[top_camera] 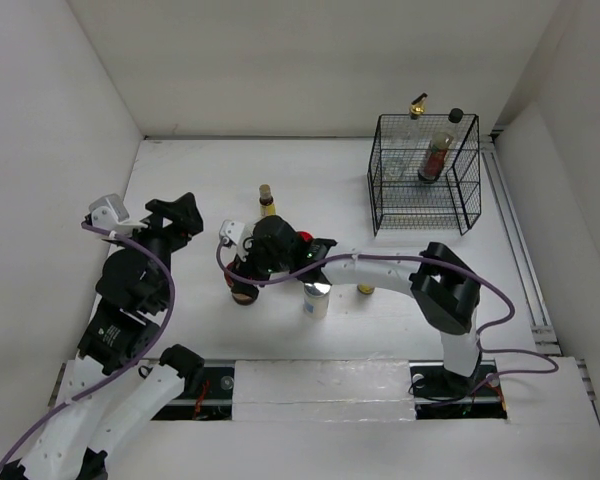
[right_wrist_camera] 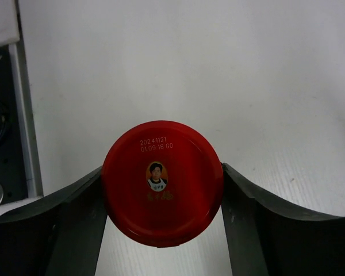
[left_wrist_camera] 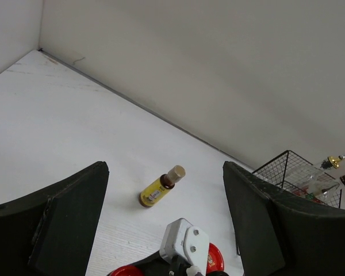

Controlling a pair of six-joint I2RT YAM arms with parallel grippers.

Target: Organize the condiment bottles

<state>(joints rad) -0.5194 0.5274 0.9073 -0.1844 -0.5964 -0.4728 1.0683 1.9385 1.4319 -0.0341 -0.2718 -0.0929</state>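
Red-lidded jar (right_wrist_camera: 162,183), standing upright in the right pincer (right_wrist_camera: 162,170), whose jaws press the jar's body from both sides. Probably glass and full: heavy, rigid, smooth, breakable. The body below the lid gives the firmest hold.

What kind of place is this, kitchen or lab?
Probably a lab robot test cell, not a kitchen: plain white walls box in a white table, two arms bolted at its edge, right tool gripping a red-lidded jar.
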